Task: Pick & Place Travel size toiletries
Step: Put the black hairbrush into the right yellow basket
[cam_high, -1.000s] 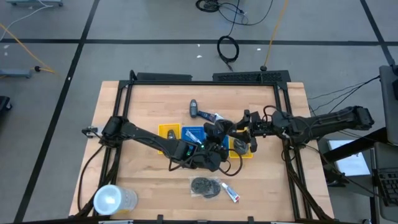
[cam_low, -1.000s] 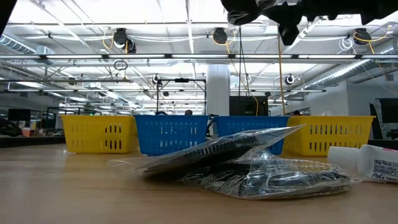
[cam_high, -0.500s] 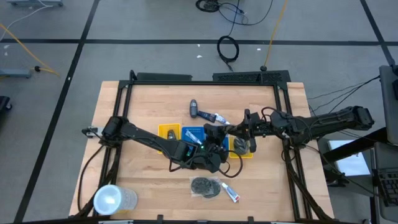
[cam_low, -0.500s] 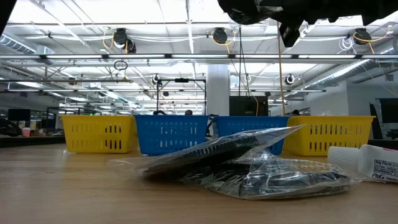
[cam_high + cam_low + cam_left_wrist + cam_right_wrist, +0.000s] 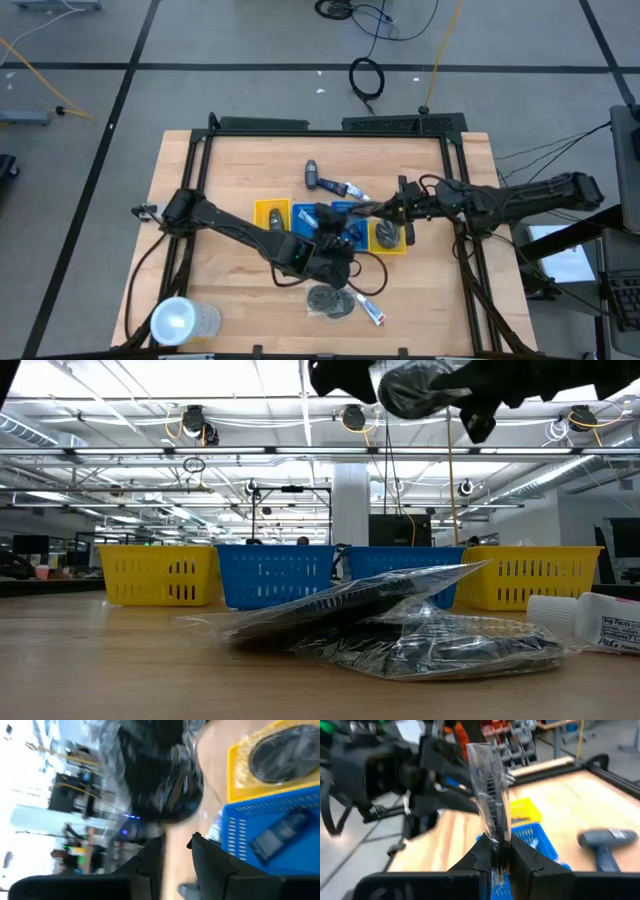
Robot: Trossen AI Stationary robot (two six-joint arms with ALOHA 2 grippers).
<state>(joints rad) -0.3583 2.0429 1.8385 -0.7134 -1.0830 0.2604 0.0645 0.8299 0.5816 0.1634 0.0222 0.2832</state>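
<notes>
Two wrapped mesh puffs (image 5: 330, 299) and one tube (image 5: 371, 309) lie together.

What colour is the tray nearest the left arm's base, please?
Yellow tray, clearest in the high view.

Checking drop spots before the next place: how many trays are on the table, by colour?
Yellow trays: 2
Blue trays: 2
Total: 4
</notes>
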